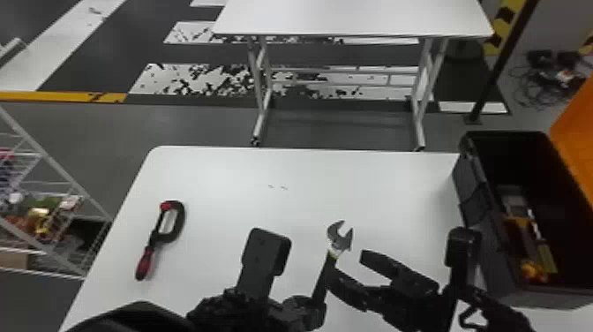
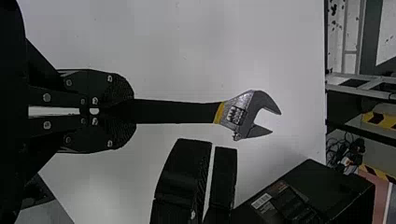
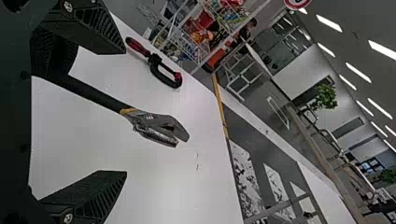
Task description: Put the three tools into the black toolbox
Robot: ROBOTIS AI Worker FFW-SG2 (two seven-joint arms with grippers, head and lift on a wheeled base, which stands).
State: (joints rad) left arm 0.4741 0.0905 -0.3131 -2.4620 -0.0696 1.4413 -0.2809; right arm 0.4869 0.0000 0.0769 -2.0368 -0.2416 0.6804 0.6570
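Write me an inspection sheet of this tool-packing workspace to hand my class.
Surface: white table, two small marks.
Job's things: wrench held; clamp lying at left; black toolbox open at right; third tool, cannot tell.
Clutter: yellow items inside toolbox, purpose unclear.
Grippers: left pincer shut on wrench handle; right pincer open beside wrench.
Cables: tangle on floor beyond toolbox.
Surroundings: second table ahead; wire rack at left.

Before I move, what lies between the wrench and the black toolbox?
The open right gripper and its arm, seen in the head view, between the wrench and black toolbox; beyond them is bare tabletop.
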